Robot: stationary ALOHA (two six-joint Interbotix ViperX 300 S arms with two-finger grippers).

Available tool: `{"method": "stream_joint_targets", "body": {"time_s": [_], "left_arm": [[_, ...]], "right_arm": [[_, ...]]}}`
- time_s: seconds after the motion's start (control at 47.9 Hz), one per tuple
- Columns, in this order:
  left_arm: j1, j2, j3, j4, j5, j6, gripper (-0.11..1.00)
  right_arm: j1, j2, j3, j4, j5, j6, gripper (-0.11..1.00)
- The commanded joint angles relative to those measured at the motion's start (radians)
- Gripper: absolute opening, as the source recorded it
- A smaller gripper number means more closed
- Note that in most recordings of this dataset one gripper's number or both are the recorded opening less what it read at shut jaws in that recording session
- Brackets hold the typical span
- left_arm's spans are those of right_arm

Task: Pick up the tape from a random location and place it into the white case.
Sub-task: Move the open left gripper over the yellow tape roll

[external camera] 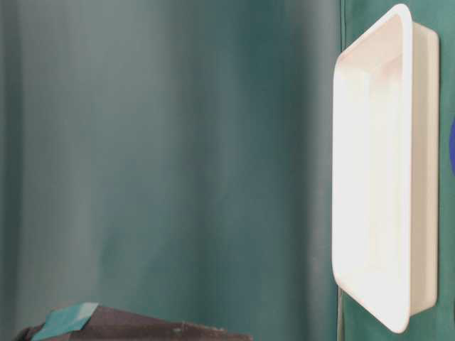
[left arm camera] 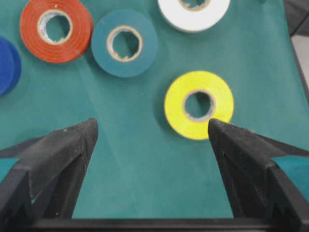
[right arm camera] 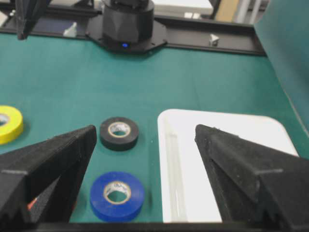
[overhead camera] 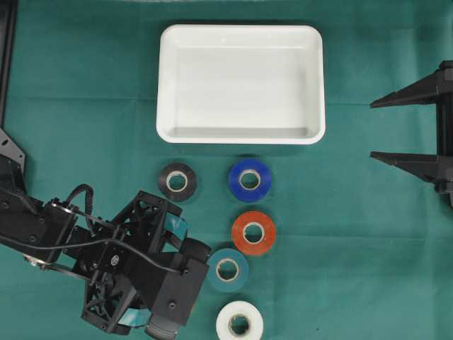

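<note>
Several tape rolls lie on the green cloth below the white case (overhead camera: 241, 134): black (overhead camera: 177, 181), blue (overhead camera: 250, 179), red (overhead camera: 253, 232), teal (overhead camera: 227, 269) and white (overhead camera: 239, 324). My left gripper (overhead camera: 177, 283) hovers open at the lower left. In the left wrist view a yellow roll (left arm camera: 199, 105) lies flat just ahead of my left gripper (left arm camera: 152, 126), its near edge behind the right fingertip (left arm camera: 219, 129); nothing is between the fingers. That roll is hidden under the arm from overhead. My right gripper (overhead camera: 373, 129) hangs open and empty at the right edge, apart from the case (right arm camera: 227, 164).
The case is empty. The right wrist view shows the black roll (right arm camera: 119, 133), the blue roll (right arm camera: 117, 195) and the yellow roll (right arm camera: 7, 123) left of the case, with the left arm's base (right arm camera: 128, 24) at the far table edge. A green curtain backs the table.
</note>
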Motion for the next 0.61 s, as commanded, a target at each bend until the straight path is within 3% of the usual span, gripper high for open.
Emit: {"method": "stream_joint_targets", "body": {"time_s": [0.0,0.584], "left_arm": [[0.002,-0.011,-0.026,0.003,0.000,0.000,0.97],[0.003,-0.011,-0.026,0.003,-0.002,-0.002,0.94]], "right_arm": [[0.000,0.008,-0.028,0.000,0.002,0.000,0.91],[-0.002,0.006,-0.028,-0.002,0.006,0.000,0.91]]}}
